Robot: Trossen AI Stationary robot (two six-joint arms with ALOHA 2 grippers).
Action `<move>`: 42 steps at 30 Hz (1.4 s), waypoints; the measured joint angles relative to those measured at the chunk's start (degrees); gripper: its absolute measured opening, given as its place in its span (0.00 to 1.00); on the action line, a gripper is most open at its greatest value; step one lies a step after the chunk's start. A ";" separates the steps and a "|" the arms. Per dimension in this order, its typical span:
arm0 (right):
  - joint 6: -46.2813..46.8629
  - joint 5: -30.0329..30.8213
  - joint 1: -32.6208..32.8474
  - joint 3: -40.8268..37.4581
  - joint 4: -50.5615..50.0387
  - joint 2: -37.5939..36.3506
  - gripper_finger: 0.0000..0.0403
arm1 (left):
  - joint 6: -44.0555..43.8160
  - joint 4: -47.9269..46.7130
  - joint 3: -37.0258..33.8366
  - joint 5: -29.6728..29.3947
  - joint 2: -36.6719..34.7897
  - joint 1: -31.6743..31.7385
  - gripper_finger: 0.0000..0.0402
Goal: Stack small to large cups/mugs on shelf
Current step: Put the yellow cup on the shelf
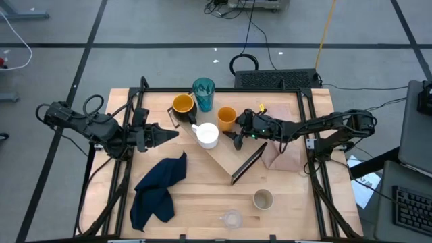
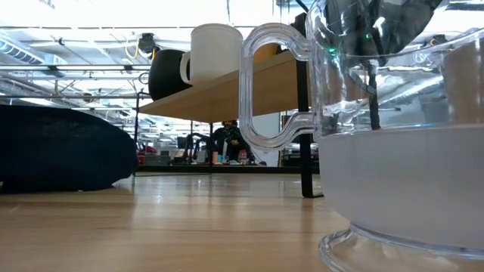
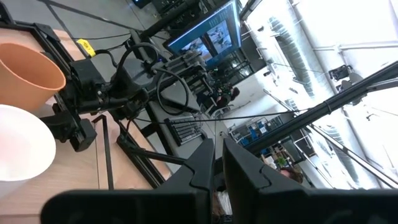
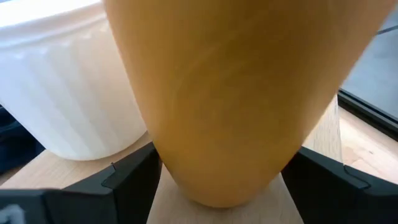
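The right gripper (image 1: 235, 130) stood at the small orange cup (image 1: 227, 118) on the shelf (image 1: 229, 160), its jaws wide around it, beside the white mug (image 1: 207, 135). The left gripper (image 1: 172, 134) hovered nearby, jaws closed and empty.

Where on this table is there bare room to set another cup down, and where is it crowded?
Bare wood lies between the dark blue cloth and the beige cup, bordered in front by the clear cup. It is crowded at the shelf's middle, where the white mug, small orange cup and right gripper bunch together.
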 joint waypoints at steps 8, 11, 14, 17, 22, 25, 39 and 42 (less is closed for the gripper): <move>1.91 -0.41 0.17 0.00 0.44 0.00 0.76 | 0.02 -0.18 0.00 0.22 -0.01 0.02 0.08; 2.88 -1.33 0.20 0.00 0.12 0.00 0.76 | 0.02 -0.37 0.00 0.26 -0.01 0.00 0.08; 2.95 -1.36 0.22 0.00 0.31 0.00 0.76 | 0.07 -0.37 0.00 0.24 0.01 0.01 0.08; 2.93 -1.36 0.20 0.00 0.31 0.00 0.76 | 0.07 -0.37 0.00 0.54 0.00 0.02 0.08; 2.78 -1.36 0.20 0.00 0.33 -0.02 0.76 | 0.06 -0.39 0.00 1.46 -0.01 0.00 0.08; 2.40 -1.36 0.22 0.00 0.29 -0.02 0.76 | 0.10 -0.40 0.00 1.46 0.00 0.00 0.08; 4.09 0.00 0.22 0.00 -0.09 -0.04 0.75 | 0.60 -0.42 0.00 1.49 0.00 0.00 0.08; 3.99 -1.21 0.22 0.00 -0.15 -0.04 0.76 | 0.59 -0.44 0.00 1.49 -0.01 0.00 0.08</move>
